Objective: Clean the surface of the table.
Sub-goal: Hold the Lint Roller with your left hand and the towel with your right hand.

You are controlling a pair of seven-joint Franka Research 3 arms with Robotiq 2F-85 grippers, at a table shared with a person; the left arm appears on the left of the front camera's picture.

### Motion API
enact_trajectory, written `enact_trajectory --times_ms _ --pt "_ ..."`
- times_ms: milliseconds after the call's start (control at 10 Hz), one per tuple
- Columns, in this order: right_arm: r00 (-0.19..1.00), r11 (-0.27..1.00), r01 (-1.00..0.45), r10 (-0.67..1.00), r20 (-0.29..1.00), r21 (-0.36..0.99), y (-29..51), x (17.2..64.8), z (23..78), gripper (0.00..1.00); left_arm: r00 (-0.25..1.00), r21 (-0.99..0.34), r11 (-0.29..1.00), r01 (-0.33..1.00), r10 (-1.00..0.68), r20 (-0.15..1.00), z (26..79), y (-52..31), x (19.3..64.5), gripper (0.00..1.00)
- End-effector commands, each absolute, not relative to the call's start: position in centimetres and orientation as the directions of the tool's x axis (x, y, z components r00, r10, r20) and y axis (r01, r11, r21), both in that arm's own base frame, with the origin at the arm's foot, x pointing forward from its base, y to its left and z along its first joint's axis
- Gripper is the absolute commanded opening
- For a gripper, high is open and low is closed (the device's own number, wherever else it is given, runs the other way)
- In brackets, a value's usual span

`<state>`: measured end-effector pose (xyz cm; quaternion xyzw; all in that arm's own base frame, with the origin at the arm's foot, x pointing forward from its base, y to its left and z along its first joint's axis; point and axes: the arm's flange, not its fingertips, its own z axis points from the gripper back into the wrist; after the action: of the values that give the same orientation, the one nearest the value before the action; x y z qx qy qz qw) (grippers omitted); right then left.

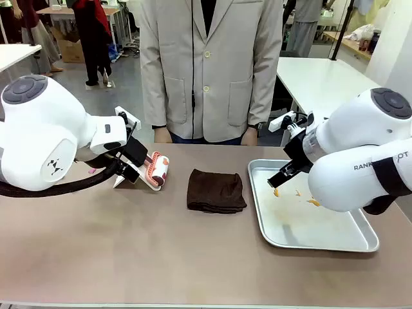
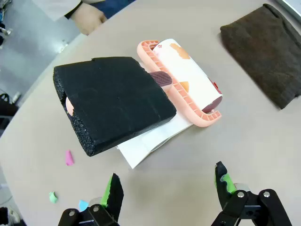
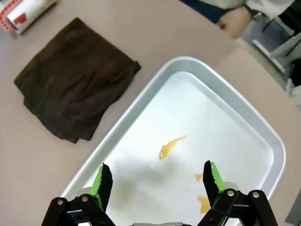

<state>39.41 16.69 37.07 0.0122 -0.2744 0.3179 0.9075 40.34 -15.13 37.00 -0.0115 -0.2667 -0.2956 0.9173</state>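
Spread wide and holding nothing at the left gripper (image 2: pixel 167 181), low over the table (image 2: pixel 197 155); just ahead, a black foam block (image 2: pixel 117 101) lying partly over a pink roller (image 2: pixel 188 82), slanting lengthwise across the reach, white paper (image 2: pixel 146 146) beneath; coloured scraps (image 2: pixel 69 157) alongside, probably best reached by this arm. Likewise spread and empty at the right gripper (image 3: pixel 156 174), over a tray (image 3: pixel 225 106) with orange smears (image 3: pixel 170 147). Between the arms, a brown cloth (image 1: pixel 215 191)

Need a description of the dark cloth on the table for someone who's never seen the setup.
On the brownish table, look at the middle, between the patterned lint roller on the left and the silver tray on the right. The cloth lies there, folded into a rough square; it is the only soft, dark brown thing, touching neither neighbour.
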Motion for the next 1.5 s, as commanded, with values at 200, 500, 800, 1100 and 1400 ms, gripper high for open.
enact_trajectory --times_ms 200,500,800,1100,1400 --pt "0.647 0.798 -0.584 0.57 0.506 -0.152 16.69 39.41 37.07 1.0 0.683 0.137 0.825 0.548 -0.536 0.496 37.01 -15.13 40.34 1.0" --pt "0.647 0.798 -0.584 0.57 0.506 -0.152 16.69 39.41 37.07 1.0 0.683 0.137 0.825 0.548 -0.536 0.496 37.01 -15.13 40.34 1.0" --pt "0.647 0.798 -0.584 0.57 0.506 -0.152 16.69 39.41 37.07 1.0 0.683 0.137 0.825 0.548 -0.536 0.496 37.01 -15.13 40.34 1.0" --pt "0.647 0.798 -0.584 0.57 0.506 -0.152 16.69 39.41 37.07 1.0 0.683 0.137 0.825 0.548 -0.536 0.496 37.01 -15.13 40.34 1.0" --pt "0.647 0.797 -0.584 0.571 0.506 -0.153 16.7 39.41 37.07 1.0 0.683 0.136 0.825 0.548 -0.536 0.496 37.0 -15.12 40.35 1.0"
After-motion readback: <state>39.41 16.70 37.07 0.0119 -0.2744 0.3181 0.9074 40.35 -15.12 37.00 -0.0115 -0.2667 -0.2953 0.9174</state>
